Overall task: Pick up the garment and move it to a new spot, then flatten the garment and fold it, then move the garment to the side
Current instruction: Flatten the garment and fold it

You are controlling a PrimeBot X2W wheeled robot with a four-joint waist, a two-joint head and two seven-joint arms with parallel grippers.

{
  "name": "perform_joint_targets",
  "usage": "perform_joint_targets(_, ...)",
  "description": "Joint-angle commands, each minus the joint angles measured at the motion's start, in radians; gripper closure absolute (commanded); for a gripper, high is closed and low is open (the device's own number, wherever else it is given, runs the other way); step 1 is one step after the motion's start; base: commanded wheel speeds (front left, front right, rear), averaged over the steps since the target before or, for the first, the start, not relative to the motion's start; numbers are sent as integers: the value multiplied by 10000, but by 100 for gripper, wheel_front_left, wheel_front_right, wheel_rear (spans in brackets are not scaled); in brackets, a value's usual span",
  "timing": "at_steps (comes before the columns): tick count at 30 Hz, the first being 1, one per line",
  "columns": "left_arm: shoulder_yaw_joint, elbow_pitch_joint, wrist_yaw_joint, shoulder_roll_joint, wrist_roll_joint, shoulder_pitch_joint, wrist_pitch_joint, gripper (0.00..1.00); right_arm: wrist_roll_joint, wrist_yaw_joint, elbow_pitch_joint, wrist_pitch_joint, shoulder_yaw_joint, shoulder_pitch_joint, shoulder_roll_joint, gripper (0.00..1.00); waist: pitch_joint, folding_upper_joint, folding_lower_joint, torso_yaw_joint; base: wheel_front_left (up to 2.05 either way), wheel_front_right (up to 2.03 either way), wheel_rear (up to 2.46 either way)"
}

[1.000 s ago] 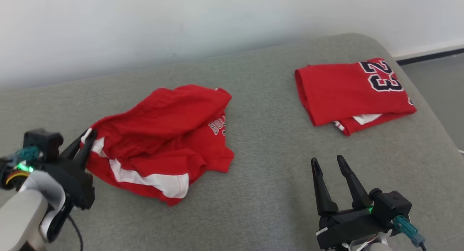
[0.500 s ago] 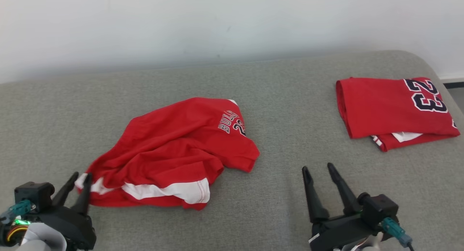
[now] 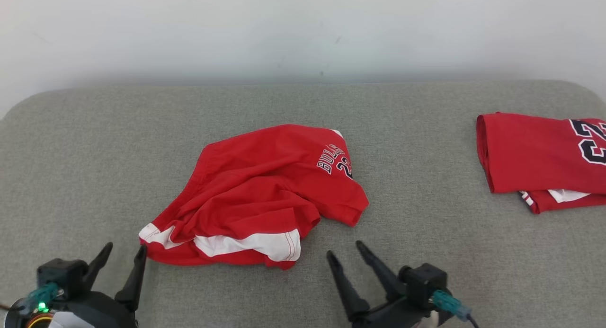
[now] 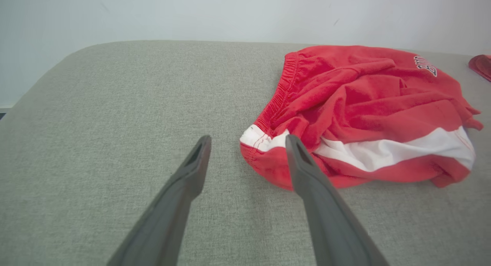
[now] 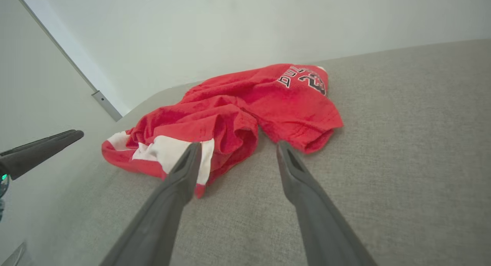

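Observation:
The garment [image 3: 265,200] is a pair of red shorts with a white stripe and a "BULLS 23" print, lying crumpled in the middle of the grey cushion [image 3: 94,143]. My left gripper [image 3: 125,250] is open just off the shorts' near left corner, with nothing between its fingers. The left wrist view has the garment [image 4: 368,112] to the right of the spread fingertips [image 4: 247,139]. My right gripper [image 3: 344,250] is open below the shorts' near right edge. From the right wrist the garment [image 5: 245,112] lies just beyond the open gripper [image 5: 238,147].
A second red garment [image 3: 539,153], folded and printed with a dark number, lies at the right end of the cushion. A pale wall [image 3: 303,30] runs behind the cushion. The left gripper's finger [image 5: 42,147] shows at the left of the right wrist view.
My left gripper has opened and let go of the shorts' corner, which now rests on the cushion. The camera has swung left, shifting everything rightward in view.

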Motion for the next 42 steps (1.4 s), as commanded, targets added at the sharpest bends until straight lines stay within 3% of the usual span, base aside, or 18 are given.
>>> perform_joint_targets(1,-214,145,-66,98,301,-173,220,0,251,-26,126,-9,254,-167,-22,0,58,0,0,36,0,0,0)
perform_joint_targets(13,-514,1735,-1389,-232,-561,-2203,2059,0,2190,-26,1558,-13,2902,-2264,-19,0,960,0,0,-315,0,0,0)
perform_joint_targets(22,-904,2527,-1563,-405,-1317,-2879,3298,0,3332,-26,2197,-9,4087,-3022,-14,0,1108,0,0,-596,0,0,0)
perform_joint_targets(23,-935,2634,-1567,-411,-1369,-2924,3390,0,3497,-26,2230,-11,4261,-3101,-9,11,1103,0,0,-621,0,0,0)
perform_joint_targets(24,-949,2719,-1569,-430,-1481,-2961,3466,0,3666,-26,2205,-12,4347,-3159,-9,38,1099,0,0,-636,0,0,0)
perform_joint_targets(25,-963,2808,-1552,-468,-1595,-2979,3574,0,3809,-26,2188,-11,4451,-3176,-11,55,1093,0,0,-648,0,0,0)
perform_joint_targets(26,-1020,2851,-1548,-478,-1627,-3000,3650,6,3934,-26,2206,-11,4547,-3195,-14,79,1090,0,0,-656,0,0,0)
perform_joint_targets(27,-1038,2926,-1549,-459,-1692,-3020,3681,28,4041,-26,2214,-13,4615,-3237,-14,100,1091,0,0,-654,0,0,0)
perform_joint_targets(29,-1122,2938,-1545,-455,-1750,-3059,3718,80,4279,-26,2244,-12,4786,-3296,-11,100,1103,0,0,-610,0,0,0)
perform_joint_targets(31,-1167,2940,-1546,-501,-1915,-3058,3730,100,4426,-26,2352,-14,5023,-3399,-14,100,1107,0,0,-528,0,0,0)
perform_joint_targets(39,-1346,2877,-1547,-418,-2122,-3181,3273,100,4743,-26,2638,-13,5041,-3720,-17,100,1048,0,0,-378,0,0,0)
perform_joint_targets(40,-1392,2867,-1547,-403,-2156,-3177,3208,100,4709,-26,2680,-14,4994,-3761,-16,63,1035,0,0,-382,0,0,0)
perform_joint_targets(41,-1425,2831,-1547,-386,-2162,-3181,3125,55,4692,-26,2714,-13,4976,-3784,-11,0,1025,0,0,-388,0,0,0)
perform_joint_targets(42,-1440,2822,-1547,-365,-2164,-3174,3006,9,4682,-26,2736,-13,4965,-3783,-9,0,1015,0,0,-395,0,0,0)
